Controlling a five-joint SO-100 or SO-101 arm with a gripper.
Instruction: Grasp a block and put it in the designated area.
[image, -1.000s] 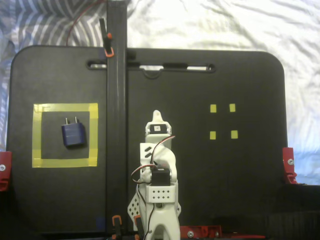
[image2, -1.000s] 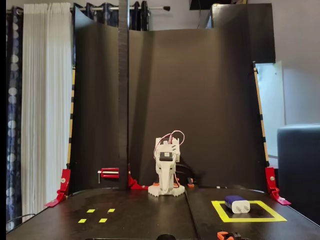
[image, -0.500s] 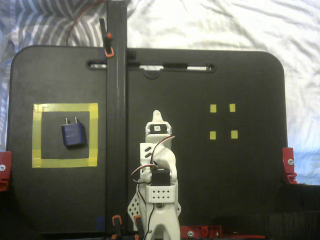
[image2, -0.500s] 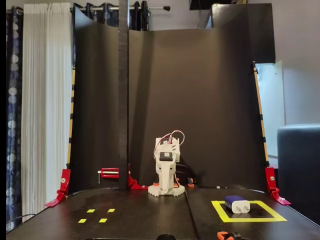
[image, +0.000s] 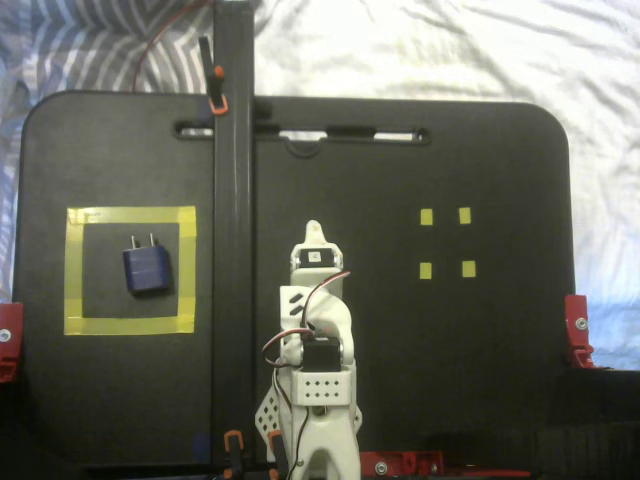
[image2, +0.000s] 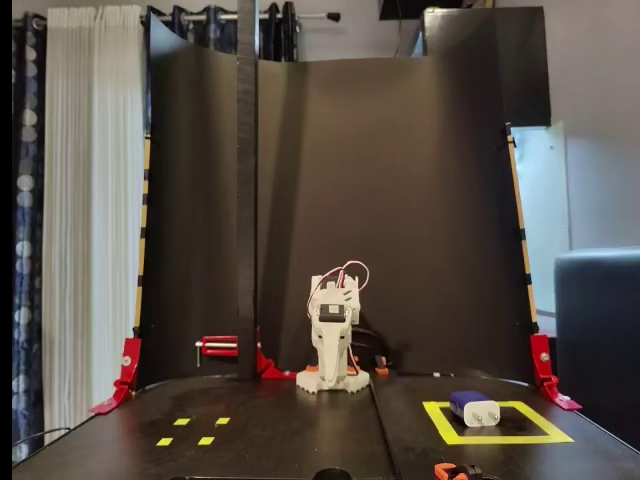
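The small dark blue boxy block (image: 146, 268) with two short silver prongs lies inside the big square of yellow tape (image: 129, 325) on the black worktop (image: 400, 330). In the fixed view from above, the block sits near the middle of the square, a bit toward its right side, and its prongs point to the top of the picture. It does not touch the tape on any side. In the fixed view from the front, the same block (image2: 472, 408) sits in the yellow square (image2: 497, 437) at the right, with its pale prong end facing the camera.

The white arm (image: 318, 345) is folded up at the middle of the worktop, well apart from the block. A long black bar lies flat between the arm and the yellow square in the view from above. The end effector (image: 314, 233) points away from the arm's base toward the top of that picture. In the front view the end effector (image2: 331, 375) hangs low, pointing down. It holds nothing, and its two fingers look pressed together.

Four tiny yellow square marks (image: 446, 242) sit on the other side of the worktop, far from the block. Red clamps (image: 577, 330) grip the worktop's edges.
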